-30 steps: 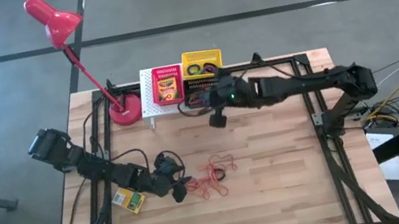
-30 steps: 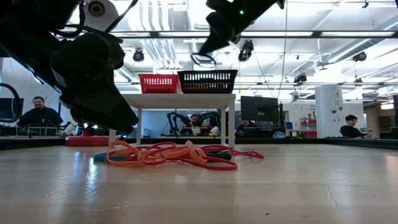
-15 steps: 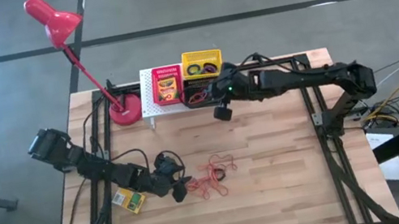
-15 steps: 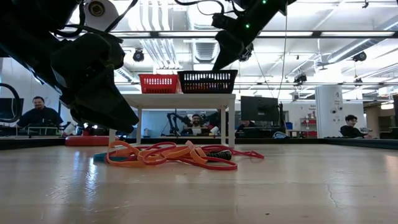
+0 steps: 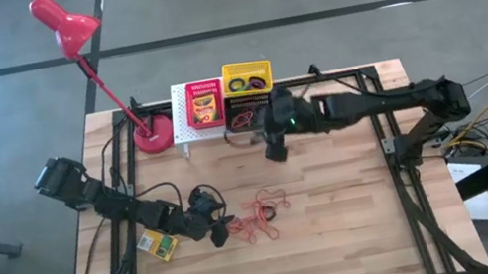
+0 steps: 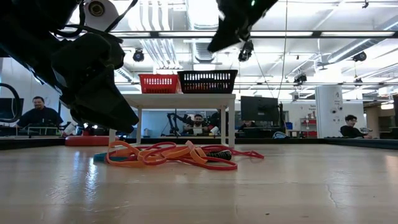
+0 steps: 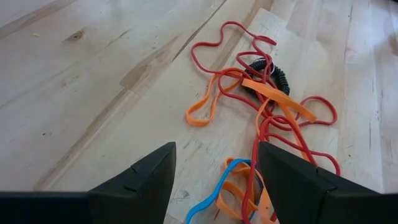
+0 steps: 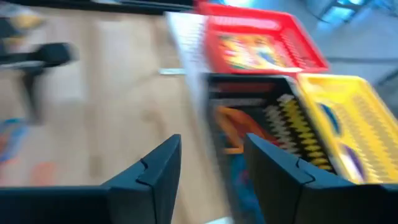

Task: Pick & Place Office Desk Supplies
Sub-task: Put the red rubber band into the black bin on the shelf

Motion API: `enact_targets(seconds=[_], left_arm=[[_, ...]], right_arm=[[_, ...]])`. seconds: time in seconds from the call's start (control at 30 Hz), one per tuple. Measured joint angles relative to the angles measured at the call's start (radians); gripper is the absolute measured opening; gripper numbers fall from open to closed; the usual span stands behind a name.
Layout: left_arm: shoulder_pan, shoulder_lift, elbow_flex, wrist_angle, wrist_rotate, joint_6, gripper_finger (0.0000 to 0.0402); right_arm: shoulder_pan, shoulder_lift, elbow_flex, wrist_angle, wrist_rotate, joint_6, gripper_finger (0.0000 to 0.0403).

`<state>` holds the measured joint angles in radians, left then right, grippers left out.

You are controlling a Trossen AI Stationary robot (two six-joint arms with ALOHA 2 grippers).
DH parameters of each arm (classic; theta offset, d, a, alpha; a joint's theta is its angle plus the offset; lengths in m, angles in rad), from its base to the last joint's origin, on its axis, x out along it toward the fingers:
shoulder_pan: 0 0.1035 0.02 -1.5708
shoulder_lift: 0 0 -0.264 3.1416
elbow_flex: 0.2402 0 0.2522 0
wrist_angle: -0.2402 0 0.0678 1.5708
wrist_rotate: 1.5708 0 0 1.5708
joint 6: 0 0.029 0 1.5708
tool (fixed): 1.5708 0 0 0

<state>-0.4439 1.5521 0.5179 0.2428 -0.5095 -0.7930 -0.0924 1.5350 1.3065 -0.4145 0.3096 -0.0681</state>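
A tangle of orange-red rubber bands (image 5: 263, 216) (image 7: 267, 106) with one blue band (image 7: 214, 194) and a dark coiled ring (image 7: 272, 70) lies on the wood mid-table. My left gripper (image 5: 225, 229) (image 7: 214, 165) stands open at the pile's left edge, the nearest bands between its fingertips; I cannot tell whether it touches them. A yellow-and-green box (image 5: 155, 245) lies beside that arm. My right gripper (image 5: 274, 152) (image 8: 211, 140) hangs open and empty, high above the table, near the black basket (image 5: 242, 115) (image 8: 261, 124).
The red basket (image 5: 205, 103) with a flat box and the yellow basket (image 5: 246, 80) with rings sit on the white rack (image 5: 183, 120) at the far edge. The red lamp (image 5: 153, 133) stands left of it. People sit in the room beyond.
A dark ring hung from my right gripper a second ago and no longer shows under it. That gripper has swung a little toward the baskets and back, and now stands about as high as before. My left gripper and the band pile have kept still.
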Motion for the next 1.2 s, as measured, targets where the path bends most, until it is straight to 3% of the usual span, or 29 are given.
enact_targets(seconds=[0.33,0.5,0.6,0.87,1.2], left_arm=[[0.0,0.0,0.0,0.0,-0.015,-0.02,0.0232],[0.0,0.0,0.0,0.001,-0.015,-0.023,0.0232],[0.0,0.0,0.0,0.001,-0.023,-0.023,0.0232],[0.0,0.0,0.0,0.005,-0.042,-0.023,0.0232],[0.0,0.0,0.0,0.008,-0.06,-0.023,0.0232]], right_arm=[[0.32,-0.023,-0.082,0.001,0.003,0.107,0.0157],[0.453,-0.022,-0.209,0.036,0.016,0.234,0.0149],[0.507,-0.021,-0.331,0.171,0.038,0.324,0.0144],[0.504,0.012,-0.614,0.564,0.03,0.466,0.015],[0.414,0.176,-0.656,0.645,0.026,0.455,0.0157]])
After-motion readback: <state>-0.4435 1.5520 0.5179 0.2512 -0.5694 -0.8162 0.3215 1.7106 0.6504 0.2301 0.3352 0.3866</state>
